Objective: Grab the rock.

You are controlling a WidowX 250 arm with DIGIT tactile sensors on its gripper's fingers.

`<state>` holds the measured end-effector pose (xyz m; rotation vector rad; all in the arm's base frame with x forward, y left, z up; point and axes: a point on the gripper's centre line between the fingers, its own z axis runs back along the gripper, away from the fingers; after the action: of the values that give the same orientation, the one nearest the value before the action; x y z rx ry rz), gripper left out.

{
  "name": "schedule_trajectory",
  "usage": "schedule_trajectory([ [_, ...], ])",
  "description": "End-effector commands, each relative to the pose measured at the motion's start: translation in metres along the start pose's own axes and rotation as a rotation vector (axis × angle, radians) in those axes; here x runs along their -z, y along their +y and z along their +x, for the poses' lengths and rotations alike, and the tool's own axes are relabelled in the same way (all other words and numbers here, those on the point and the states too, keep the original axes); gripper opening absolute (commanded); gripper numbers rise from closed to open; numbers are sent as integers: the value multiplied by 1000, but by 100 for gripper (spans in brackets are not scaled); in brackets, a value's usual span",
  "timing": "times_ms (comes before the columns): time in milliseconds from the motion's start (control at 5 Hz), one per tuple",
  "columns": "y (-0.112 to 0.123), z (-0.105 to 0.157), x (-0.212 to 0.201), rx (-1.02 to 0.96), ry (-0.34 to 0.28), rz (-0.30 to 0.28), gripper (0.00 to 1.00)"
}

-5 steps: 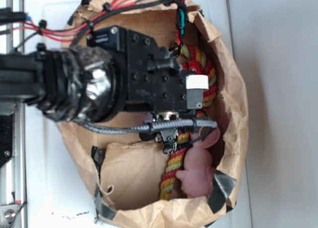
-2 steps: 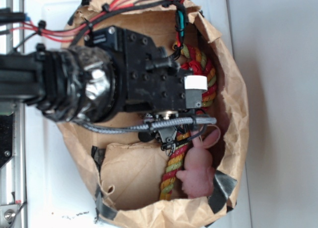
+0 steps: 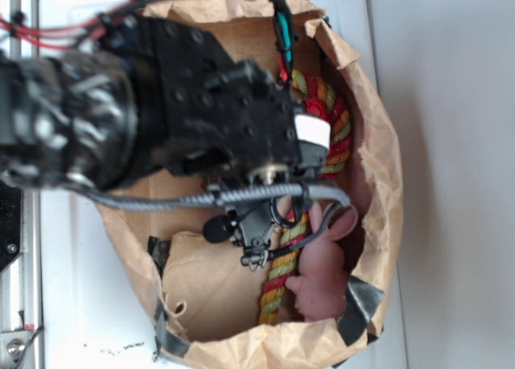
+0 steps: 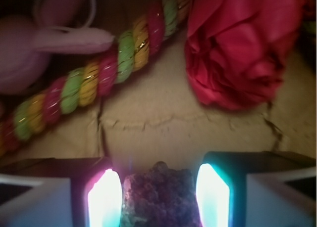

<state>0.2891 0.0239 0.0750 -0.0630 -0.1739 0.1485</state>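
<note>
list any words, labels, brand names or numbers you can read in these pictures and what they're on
None can be read. The white tag on the black gripper looks blank in the exterior view. The paper bag, the striped rope, the red flower, the pink bunny and the rock show no print.

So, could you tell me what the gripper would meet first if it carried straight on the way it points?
The gripper already has the rock between its fingers. Past that lies bare brown paper, then probably the red flower; depth is unclear.
</note>
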Motion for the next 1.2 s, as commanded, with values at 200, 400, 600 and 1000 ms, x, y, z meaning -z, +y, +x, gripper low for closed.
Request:
schedule_trajectory([
  [200,18,4,-98,-23,-120,-2,0],
  [400,21,2,-111,-14,-107,-29,0],
  [600,16,1,-117,-26,-114,-26,0],
  [1000,14,5,-118,-39,-121,-48,0],
])
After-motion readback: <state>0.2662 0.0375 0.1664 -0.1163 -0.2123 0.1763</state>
